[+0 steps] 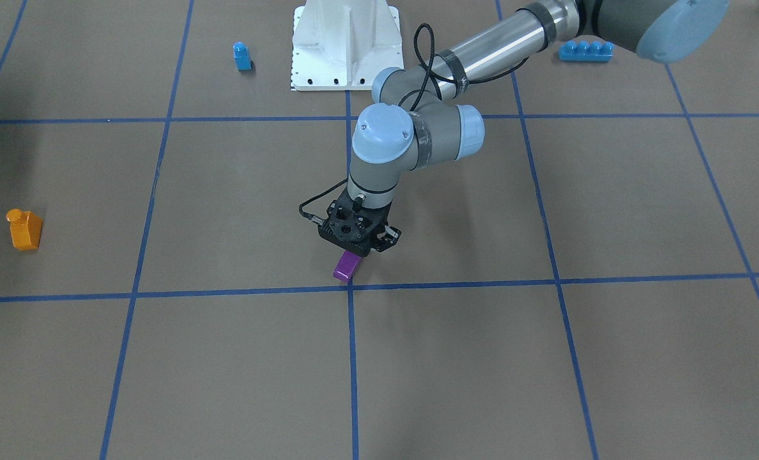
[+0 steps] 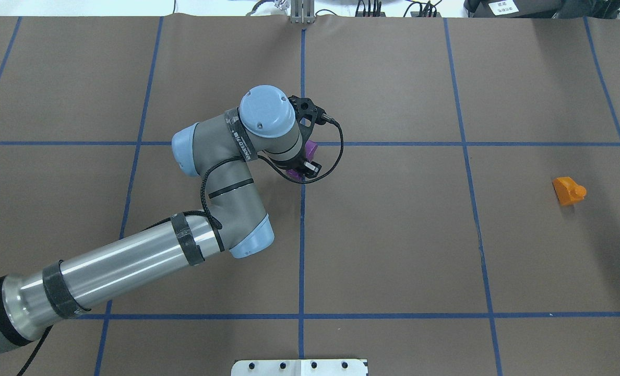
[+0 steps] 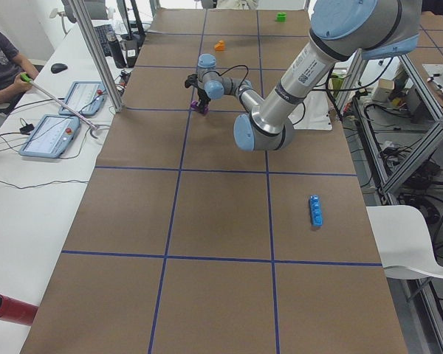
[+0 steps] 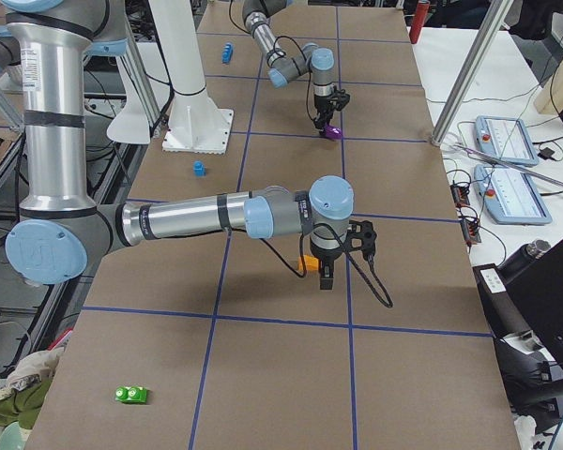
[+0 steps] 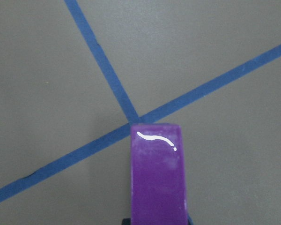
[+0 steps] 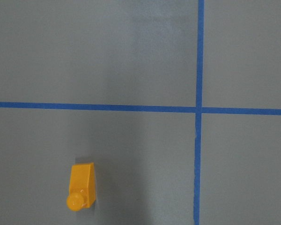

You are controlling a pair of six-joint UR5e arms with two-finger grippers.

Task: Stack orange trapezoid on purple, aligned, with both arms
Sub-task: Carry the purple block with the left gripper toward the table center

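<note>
Purple block (image 1: 345, 266) clear from front; overhead, left arm (image 2: 226, 172) mostly hides it.

small glossy orange plastic trapezoid block (image 1: 25, 229): bare brown mat (image 1: 85, 332) on every side | small glossy purple plastic block (image 1: 346, 266): left gripper (image 1: 352, 253) and grey left arm (image 1: 418, 137) overhead, operators' side open
</note>
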